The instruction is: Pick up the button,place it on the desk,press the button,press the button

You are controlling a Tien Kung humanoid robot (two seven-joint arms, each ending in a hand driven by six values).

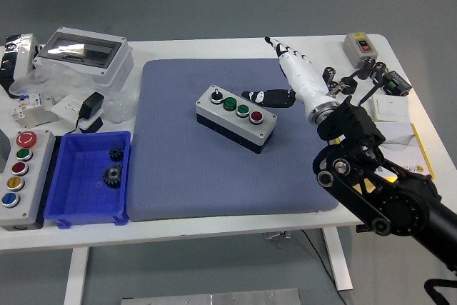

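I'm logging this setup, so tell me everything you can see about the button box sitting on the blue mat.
The button box is a long rectangular case with a light grey lid over a black base, plastic by its look. Its top carries four controls in a row: a black-and-white knob, two green buttons and a red one. It lies flat and angled on the blue mat, near the middle. Nothing touches it; the right hand hovers behind it, fingers extended, holding nothing.

Right arm in from lower right, black forearm angled up-left, white right hand extended over the table with fingers straight and together, thumb apparently folded out to the left, holding nothing.
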